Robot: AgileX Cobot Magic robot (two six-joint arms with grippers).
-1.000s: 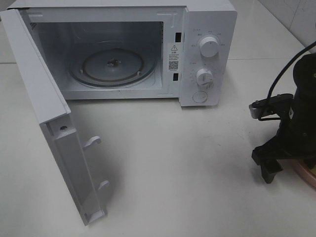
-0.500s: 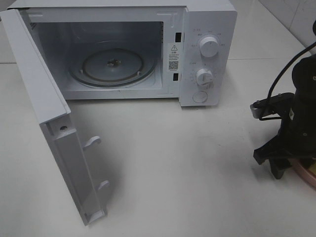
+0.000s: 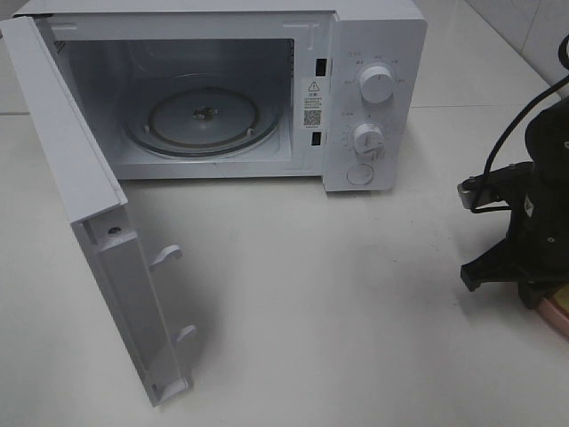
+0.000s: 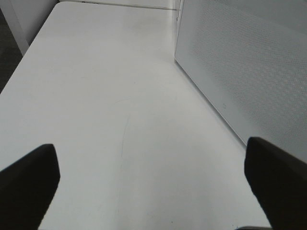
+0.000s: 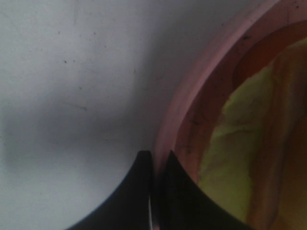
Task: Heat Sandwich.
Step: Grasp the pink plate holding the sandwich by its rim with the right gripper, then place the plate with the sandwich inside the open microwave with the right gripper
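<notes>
The jaws of the right gripper [image 5: 156, 191] are pinching narrowly together on the rim of the pink plate [image 5: 192, 96], with one black finger sitting outside the rim and the other inside it. The sandwich [image 5: 240, 143] is lying on that plate, just beside the inner finger. The right wrist view is showing only its yellow-green layer and a tan edge, close up and blurred. In the exterior high view the right arm is covering nearly all of the plate, and only a pink sliver is peeking out near the right edge of the desk [image 3: 338, 311], forward of the microwave [image 3: 400, 44]; a yellow bit of the sandwich is showing inside the rim there. The microwave is standing along the desk's back edge, well apart from the plate. Its door [image 3: 89, 196] is hanging wide open to the left, and its glass turntable [image 3: 203, 114] is showing inside. The left gripper [image 4: 153, 191] is hovering over the desk's left part, just beside the door's dotted outer face, its jaws spreading wide above the white surface.
</notes>
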